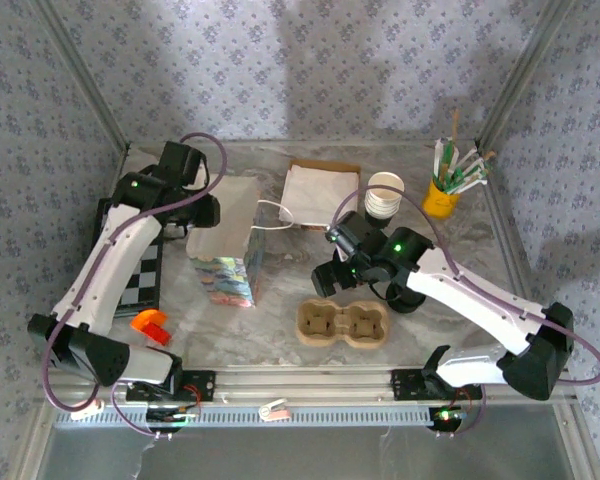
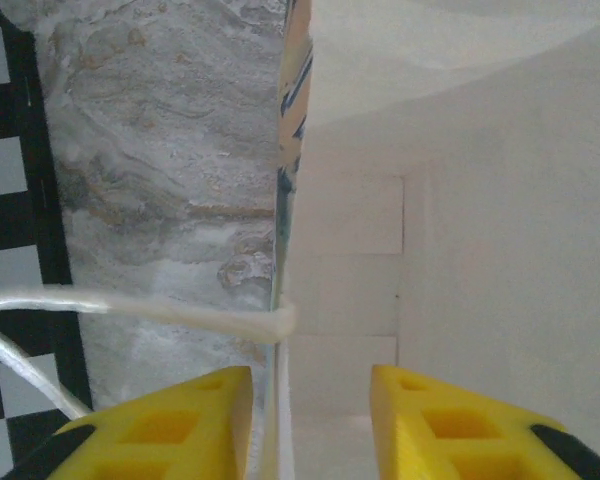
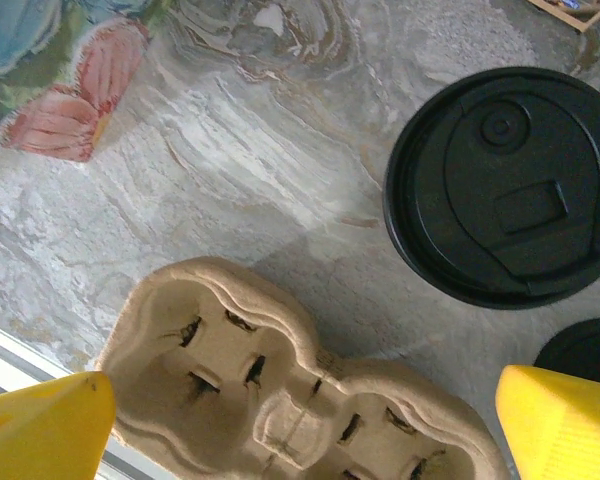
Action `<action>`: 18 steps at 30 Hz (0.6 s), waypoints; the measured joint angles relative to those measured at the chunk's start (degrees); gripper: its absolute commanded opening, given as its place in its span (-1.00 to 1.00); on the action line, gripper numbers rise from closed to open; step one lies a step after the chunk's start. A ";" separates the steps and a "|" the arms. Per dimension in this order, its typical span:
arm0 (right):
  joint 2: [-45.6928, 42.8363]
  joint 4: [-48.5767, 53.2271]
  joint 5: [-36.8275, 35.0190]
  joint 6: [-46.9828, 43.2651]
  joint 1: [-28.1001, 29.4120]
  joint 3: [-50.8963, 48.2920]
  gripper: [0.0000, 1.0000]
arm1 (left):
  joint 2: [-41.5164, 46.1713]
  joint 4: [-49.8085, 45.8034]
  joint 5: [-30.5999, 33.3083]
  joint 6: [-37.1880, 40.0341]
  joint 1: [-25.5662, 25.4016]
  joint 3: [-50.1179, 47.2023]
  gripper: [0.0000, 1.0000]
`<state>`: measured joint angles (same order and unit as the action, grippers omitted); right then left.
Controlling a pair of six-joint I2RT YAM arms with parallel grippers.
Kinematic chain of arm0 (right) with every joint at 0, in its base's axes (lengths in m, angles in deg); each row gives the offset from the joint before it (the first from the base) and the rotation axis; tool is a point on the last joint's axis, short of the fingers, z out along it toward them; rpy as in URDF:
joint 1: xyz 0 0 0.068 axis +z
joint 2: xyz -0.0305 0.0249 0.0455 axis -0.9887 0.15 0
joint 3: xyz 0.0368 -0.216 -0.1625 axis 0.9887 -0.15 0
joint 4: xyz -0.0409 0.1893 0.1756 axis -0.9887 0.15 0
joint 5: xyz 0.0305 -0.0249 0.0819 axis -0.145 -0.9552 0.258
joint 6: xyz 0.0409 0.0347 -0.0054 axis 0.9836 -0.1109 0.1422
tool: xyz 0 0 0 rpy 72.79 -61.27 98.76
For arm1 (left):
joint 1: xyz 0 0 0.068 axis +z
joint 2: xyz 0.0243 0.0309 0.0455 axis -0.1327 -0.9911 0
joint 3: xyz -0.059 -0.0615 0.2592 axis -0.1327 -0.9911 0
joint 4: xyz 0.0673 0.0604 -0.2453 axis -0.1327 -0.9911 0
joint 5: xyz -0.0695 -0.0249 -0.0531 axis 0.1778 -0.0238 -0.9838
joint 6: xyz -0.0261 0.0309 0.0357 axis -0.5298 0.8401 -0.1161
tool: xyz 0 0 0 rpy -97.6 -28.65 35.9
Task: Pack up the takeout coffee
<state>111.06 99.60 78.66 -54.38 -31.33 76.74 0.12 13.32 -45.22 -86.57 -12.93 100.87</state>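
The takeout coffee (image 3: pixel 505 185) stands on the marble table, seen from above as a round black lid that hides its sides. It is just beyond the brown pulp tray (image 3: pixel 280 390), whose two hollows are empty. My right gripper (image 3: pixel 300 445) hangs open above the tray, its yellow fingertips (image 3: pixel 40 430) far apart, with the coffee ahead and to the right. In the top view the right gripper (image 1: pixel 340 265) is just behind the tray (image 1: pixel 342 322). My left gripper (image 2: pixel 310 425) is open astride the top edge of the paper bag (image 2: pixel 460 200), one finger (image 2: pixel 170 430) outside the wall.
A second, low black lid (image 3: pixel 585 350) lies right of the tray. The bag (image 1: pixel 225 255) has a white cord handle (image 2: pixel 130 310). A stack of cream cups (image 1: pixel 383 195), a yellow utensil cup (image 1: pixel 442 195) and napkins (image 1: pixel 320 190) stand behind. A checkerboard (image 1: pixel 140 275) lies left.
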 measured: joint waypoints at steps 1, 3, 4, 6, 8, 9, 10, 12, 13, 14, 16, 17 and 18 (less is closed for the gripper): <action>-0.20 0.44 0.00 0.04 0.00 0.00 0.95 | 0.11 -0.85 0.48 -0.28 0.00 0.87 -0.02; -0.74 1.18 -0.04 0.04 0.04 -0.02 0.90 | 0.85 -1.60 1.03 -0.44 0.00 2.25 0.08; -1.07 1.77 -0.20 0.07 0.11 -0.02 0.86 | 1.70 -1.86 1.16 -0.70 -0.02 2.75 0.09; -1.79 2.54 -0.35 0.35 0.22 -0.48 0.78 | 4.09 -2.16 1.16 -1.03 -0.20 2.91 0.12; -2.62 3.48 -0.33 1.09 0.42 -2.08 0.71 | 7.19 -2.82 1.14 -1.62 -0.66 2.89 0.12; -2.91 3.87 -0.31 1.40 0.59 -2.91 0.68 | 8.46 -2.97 1.14 -2.10 -1.03 2.84 0.12; -3.23 4.17 -0.15 1.99 0.83 -4.04 0.66 | 10.14 -2.99 1.18 -2.67 -1.60 2.56 0.12; -3.56 4.96 -0.04 3.41 1.49 -5.92 0.62 | 13.44 -2.89 1.27 -3.89 -3.17 1.03 0.12; -3.74 5.11 0.04 4.52 1.90 -6.91 0.60 | 15.23 -2.80 1.36 -4.72 -4.33 -0.22 0.11; -4.09 4.96 0.09 5.81 2.40 -8.15 0.57 | 16.96 -2.78 1.33 -5.60 -5.51 -1.57 0.11; -4.83 4.33 0.59 8.39 3.23 -10.80 0.53 | 19.67 -2.64 1.31 -7.39 -7.56 -3.91 0.09; -5.05 3.61 0.96 9.97 3.61 -12.17 0.51 | 20.98 -2.29 1.33 -8.46 -8.81 -5.25 0.08; -5.07 2.99 1.29 11.19 3.91 -13.18 0.50 | 22.03 -1.92 1.38 -9.40 -9.84 -6.34 0.07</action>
<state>105.99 102.59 79.95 -43.19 -27.42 63.56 22.15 11.40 -43.85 -95.97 -22.76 94.53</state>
